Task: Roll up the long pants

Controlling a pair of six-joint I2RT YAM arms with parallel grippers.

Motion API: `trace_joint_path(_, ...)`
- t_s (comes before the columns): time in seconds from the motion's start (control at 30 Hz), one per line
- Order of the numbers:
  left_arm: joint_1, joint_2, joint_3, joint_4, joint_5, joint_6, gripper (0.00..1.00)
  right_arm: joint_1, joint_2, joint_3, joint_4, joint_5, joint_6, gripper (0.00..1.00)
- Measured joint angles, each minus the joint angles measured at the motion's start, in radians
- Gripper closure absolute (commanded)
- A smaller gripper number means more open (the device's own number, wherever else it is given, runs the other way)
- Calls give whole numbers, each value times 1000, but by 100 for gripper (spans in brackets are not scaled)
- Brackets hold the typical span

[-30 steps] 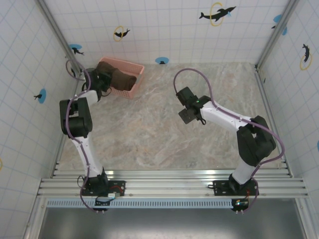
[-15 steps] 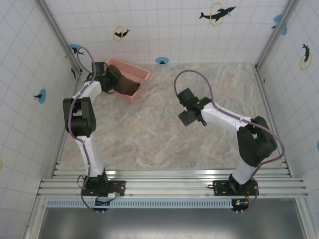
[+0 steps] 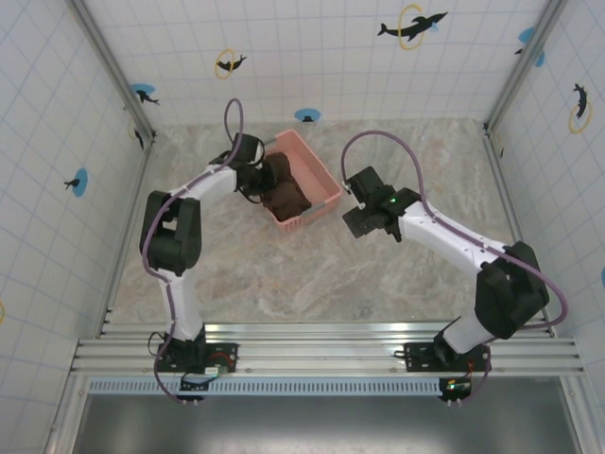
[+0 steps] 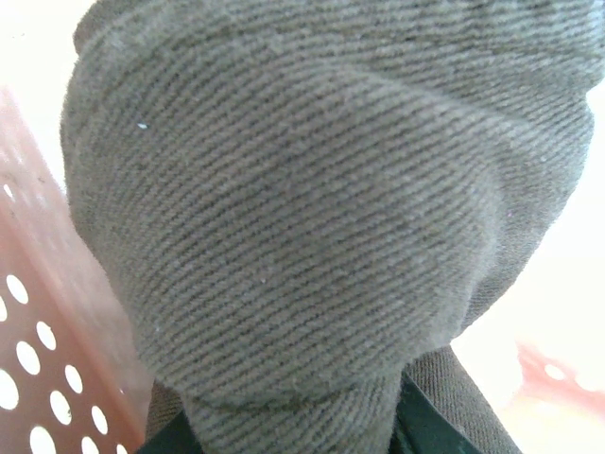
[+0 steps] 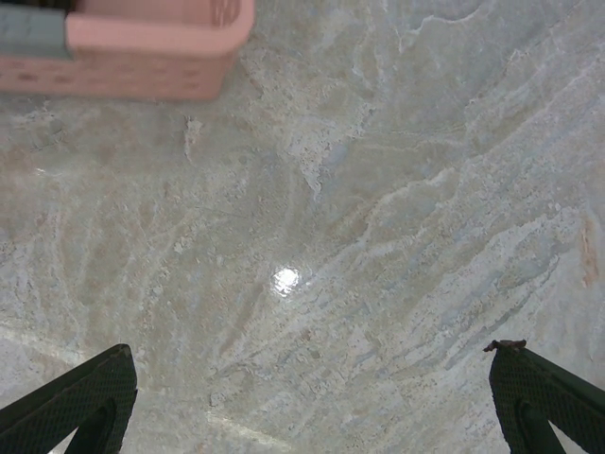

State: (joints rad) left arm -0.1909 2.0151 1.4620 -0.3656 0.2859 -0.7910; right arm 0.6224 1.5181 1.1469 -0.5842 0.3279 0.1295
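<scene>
The dark chocolate-brown, soft-fabric long pants (image 3: 284, 196) lie bundled in a heap inside the pink plastic perforated basket (image 3: 319, 173), which sits at an angle on the pale marbled table (image 3: 284, 274) toward the far side. How the legs are folded cannot be made out from above. The left gripper (image 3: 253, 175) reaches in over the basket's left rim, and from the top camera its fingertips are hidden by its own body and the cloth. The left wrist camera sits very close to the pants (image 4: 302, 218), so the fine ribbed weave reads clearly. The fabric narrows into a neck at the lower edge between two dark fingers (image 4: 427, 437), cut off by the frame, so the jaws look clamped on the cloth. A slice of the basket's holed wall (image 4: 38, 359) runs down that view's left side, and the background on the right is washed out. The right gripper (image 3: 359, 218) hangs just right of the basket, apart from it. Its wrist camera shows the two dark fingers (image 5: 76, 402) spread wide at the lower corners with bare table (image 5: 378, 189) between them, holding nothing, and the basket's rounded rim (image 5: 142, 52) cut off at the upper left. A grey patch in that corner is too cropped to identify.
</scene>
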Motion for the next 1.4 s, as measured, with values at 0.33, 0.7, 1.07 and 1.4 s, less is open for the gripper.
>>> trace_joint_path(0.33, 28, 6, 22, -45, 70, 57, 100, 0, -33, -82, 2, -16, 8, 1)
trace_joint_path(0.7, -21, 15, -93, 335, 234, -243, 100, 0, -39, -121, 21, -21, 21, 1)
trace_joint_path(1.07, -38, 0, -209, 667, 241, -527, 100, -8, -84, -169, 32, -23, 28, 1)
trace_joint_path(1.4, -23, -30, -13, 110, 98, -256, 100, -33, -137, -200, 30, -27, 29, 1)
